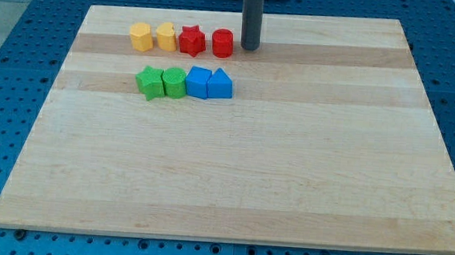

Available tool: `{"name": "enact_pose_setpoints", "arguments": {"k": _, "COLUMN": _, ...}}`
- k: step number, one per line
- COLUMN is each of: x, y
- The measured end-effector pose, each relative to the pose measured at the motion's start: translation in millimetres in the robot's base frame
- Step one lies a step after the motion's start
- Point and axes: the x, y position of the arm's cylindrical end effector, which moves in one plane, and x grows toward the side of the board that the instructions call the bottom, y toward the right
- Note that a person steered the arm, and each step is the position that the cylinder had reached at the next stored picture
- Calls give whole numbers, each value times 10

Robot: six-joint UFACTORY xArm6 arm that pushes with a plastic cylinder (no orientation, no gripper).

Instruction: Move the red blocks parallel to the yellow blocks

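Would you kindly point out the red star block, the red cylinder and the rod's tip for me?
red star block (191,40), camera view, middle of its top face.
red cylinder (222,43), camera view, centre of its body.
my tip (250,47), camera view, rod's very end, right of the red cylinder.

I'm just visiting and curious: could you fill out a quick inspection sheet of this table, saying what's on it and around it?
Surface: wooden board, flat, pale.
Job's things: yellow hexagon block, yellow block, red star block, red cylinder block, all in one row near the view's top.
Clutter: green star block, green block, two blue blocks, one row below.
Grippers: none; my tip sits just right of the red cylinder block.
Cables: nothing seen.
Surroundings: blue perforated table.
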Motion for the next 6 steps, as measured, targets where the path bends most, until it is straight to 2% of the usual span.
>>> {"name": "enact_pose_setpoints", "arguments": {"k": 2, "x": -63, "y": 18}}
{"name": "enact_pose_setpoints", "arguments": {"k": 3, "x": -479, "y": -71}}
{"name": "enact_pose_setpoints", "arguments": {"k": 4, "x": -876, "y": -390}}
{"name": "enact_pose_setpoints", "arguments": {"k": 5, "x": -866, "y": -685}}
{"name": "enact_pose_setpoints", "arguments": {"k": 6, "x": -873, "y": -1328}}
